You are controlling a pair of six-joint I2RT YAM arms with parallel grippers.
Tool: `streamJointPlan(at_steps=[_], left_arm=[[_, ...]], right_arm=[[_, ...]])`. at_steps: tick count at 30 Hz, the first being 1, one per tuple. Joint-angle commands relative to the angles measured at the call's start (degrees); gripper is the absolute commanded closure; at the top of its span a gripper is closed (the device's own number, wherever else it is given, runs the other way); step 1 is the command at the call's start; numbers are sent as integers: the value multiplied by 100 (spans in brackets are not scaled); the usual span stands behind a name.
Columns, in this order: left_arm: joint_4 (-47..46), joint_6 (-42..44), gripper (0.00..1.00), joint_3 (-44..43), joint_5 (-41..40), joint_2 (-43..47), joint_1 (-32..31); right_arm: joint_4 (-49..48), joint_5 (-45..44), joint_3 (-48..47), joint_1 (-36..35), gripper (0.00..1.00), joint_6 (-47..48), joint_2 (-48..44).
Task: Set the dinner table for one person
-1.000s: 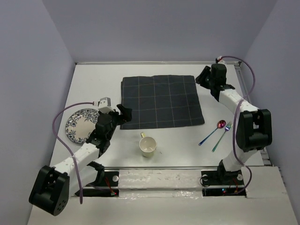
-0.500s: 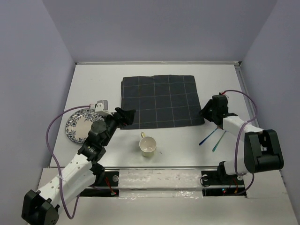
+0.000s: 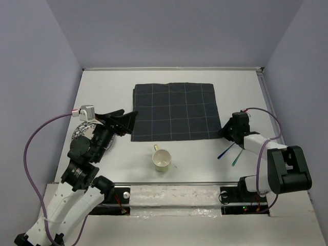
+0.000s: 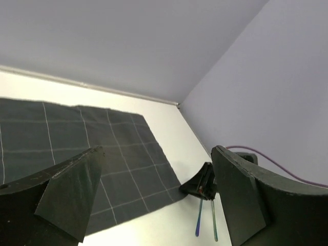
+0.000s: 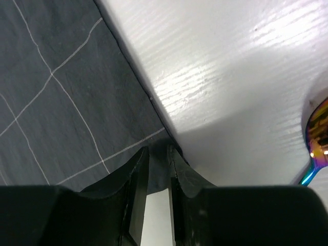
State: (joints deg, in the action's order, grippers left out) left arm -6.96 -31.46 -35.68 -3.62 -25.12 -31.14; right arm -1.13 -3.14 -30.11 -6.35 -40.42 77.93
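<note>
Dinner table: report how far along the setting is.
Done: the cloth lies spread flat on the dinner table. In hand: the right fingers appear to pinch its near right corner, and the left fingers hang open. Left: plate, cup, spoon and fork all lie off the cloth.

The plate (image 3: pixel 78 131) by the left edge of the worktop (image 3: pixel 102 82) is mostly buried under the left arm (image 3: pixel 87 154), so only a sliver of patterned rim peeks out. Near the right edge, the spoon (image 3: pixel 224 152) and fork (image 3: pixel 237 158) show just their handles, with the heads tucked under the right claw (image 3: pixel 226 132). The right wrist view crops the spoon at its right edge. Can't tell if that claw really pinches the near right corner of the cloth (image 3: pixel 174 110); the tips are dark and blurry. The left arm's base runs off the bottom.
</note>
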Motion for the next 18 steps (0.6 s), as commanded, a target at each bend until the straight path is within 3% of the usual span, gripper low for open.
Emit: streamJointPlan(at_steps=[1,6,10,13,18], left_arm=[[362,588,3,-562,256,60,-15],[617,1089,1,-677,-305,341,-15],[687,1406,1,-677,-640,412,-15],[687,1598,1,-651,-693,368,-24],[687,1775,1,-422,-720,447,72]], right_arm=[[-300,261,364,28,74,-220,-287],[-205,421,480,28,73,-194,-812],[199,-12,-27,28,60,271,-1367],[533,722,-651,-41,51,737,-1675],[1122,1078,-1339,-1515,43,1142,-1922]])
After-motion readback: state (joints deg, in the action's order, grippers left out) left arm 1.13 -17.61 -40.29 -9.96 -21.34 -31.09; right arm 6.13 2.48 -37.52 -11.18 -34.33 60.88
